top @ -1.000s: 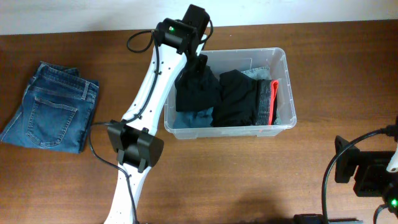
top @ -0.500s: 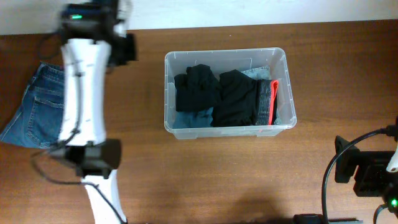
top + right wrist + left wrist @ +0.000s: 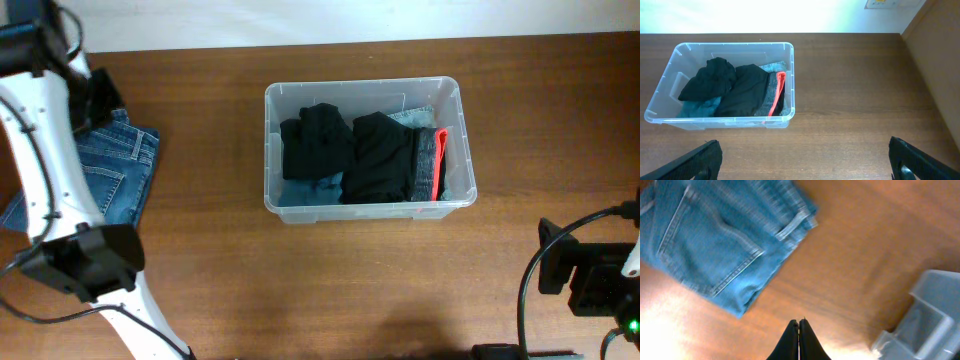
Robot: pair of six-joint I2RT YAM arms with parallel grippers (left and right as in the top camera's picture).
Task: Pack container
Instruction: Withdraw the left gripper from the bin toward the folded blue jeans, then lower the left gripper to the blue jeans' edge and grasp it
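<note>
Tabletop (image 3: 560, 120) of brown wood meets white wall (image 3: 400, 20); container (image 3: 360, 212) sits centrally.

Clear plastic container (image 3: 735, 45) stood on the brown wooden counter (image 3: 855, 100) at upper left, below a white wall (image 3: 765, 15). It held two black garments (image 3: 710, 77), a teal cloth (image 3: 697, 106) at its near-left corner and a grey piece with a red edge (image 3: 775, 95) against its right wall. The right gripper (image 3: 804, 147) was spread wide and empty, its dark fingers (image 3: 702, 159) showing only at the lower corners, well apart from the container.
</note>
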